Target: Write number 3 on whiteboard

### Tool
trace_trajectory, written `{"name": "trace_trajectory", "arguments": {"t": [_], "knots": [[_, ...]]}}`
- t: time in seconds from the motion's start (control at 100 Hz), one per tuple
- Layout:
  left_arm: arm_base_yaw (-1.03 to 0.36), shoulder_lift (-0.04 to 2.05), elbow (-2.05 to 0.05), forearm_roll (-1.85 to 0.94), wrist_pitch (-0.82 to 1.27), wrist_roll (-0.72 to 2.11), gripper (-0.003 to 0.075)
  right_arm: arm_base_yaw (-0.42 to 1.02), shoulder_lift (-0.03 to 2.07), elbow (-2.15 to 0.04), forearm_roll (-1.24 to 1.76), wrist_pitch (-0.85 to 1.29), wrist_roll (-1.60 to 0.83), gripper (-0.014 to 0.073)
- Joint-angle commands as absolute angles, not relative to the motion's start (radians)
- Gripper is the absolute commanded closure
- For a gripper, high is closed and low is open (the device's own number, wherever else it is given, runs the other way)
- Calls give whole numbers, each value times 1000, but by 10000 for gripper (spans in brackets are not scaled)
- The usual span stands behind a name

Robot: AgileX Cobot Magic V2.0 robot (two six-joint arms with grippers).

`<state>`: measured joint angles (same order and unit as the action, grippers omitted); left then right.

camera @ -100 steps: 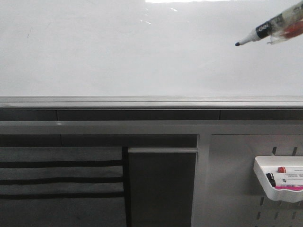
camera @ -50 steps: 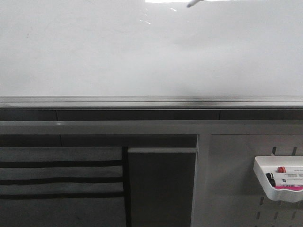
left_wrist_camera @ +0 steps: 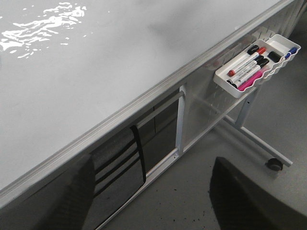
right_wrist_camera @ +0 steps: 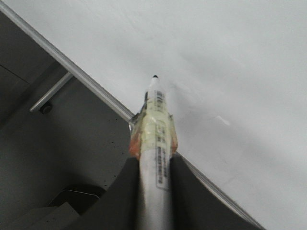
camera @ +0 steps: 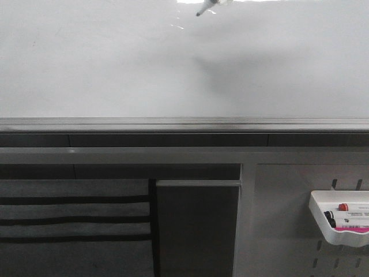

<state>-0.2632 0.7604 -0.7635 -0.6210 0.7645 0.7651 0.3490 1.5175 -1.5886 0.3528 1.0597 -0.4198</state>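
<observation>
Clamping the marker [right_wrist_camera: 154, 139] in my right gripper [right_wrist_camera: 154, 165] near the whiteboard [camera: 115, 63] top edge; left gripper [left_wrist_camera: 148, 191] spread; tip could skid off

Grey speckled floor [left_wrist_camera: 192, 201] beneath a wheeled metal stand [left_wrist_camera: 259, 143].

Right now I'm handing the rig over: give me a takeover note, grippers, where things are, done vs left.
Right gripper: shut on the marker, cap off, tip pointing at the whiteboard.
Left gripper: open and holding nothing, over the floor below the board's lower rail.
In the front view only the marker tip shows, at the top edge near the middle of the board; whether it touches the surface cannot be told.
Spare markers sit in the white tray on the pegboard, lower right.
Done: marker picked up and brought to the board.
Left: no strokes visible on the board, so the whole number 3 is yet to be written.
</observation>
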Motion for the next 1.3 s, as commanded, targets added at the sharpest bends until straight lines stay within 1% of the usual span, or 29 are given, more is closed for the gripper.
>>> {"name": "trace_trajectory", "arguments": {"t": [0.0,0.12,0.22,0.31,0.73,1.0,1.14,1.21,1.29], "knots": [[-264,759,-788,-666,710,756,248,344,1525,-1659,401,1066,-421,552],[-264,759,-788,-666,710,756,248,320,1588,-1730,401,1153,-423,552],[-264,759,-788,-666,710,756,248,274,1611,-1772,447,1172,-428,552],[-264,759,-788,-666,710,756,248,261,1614,-1769,482,1164,-480,552],[-264,759,-788,-666,710,756,248,267,1643,-1764,482,1092,-522,552],[-264,759,-788,-666,710,756,248,267,1661,-1764,480,1065,-522,552],[-264,759,-788,-666,710,756,248,262,1659,-1764,418,1040,-498,552],[-264,759,-788,-666,710,756,248,253,1650,-1764,408,1055,-490,552],[-264,759,-788,-666,709,756,248,243,1647,-1764,398,1123,-490,552]]}}
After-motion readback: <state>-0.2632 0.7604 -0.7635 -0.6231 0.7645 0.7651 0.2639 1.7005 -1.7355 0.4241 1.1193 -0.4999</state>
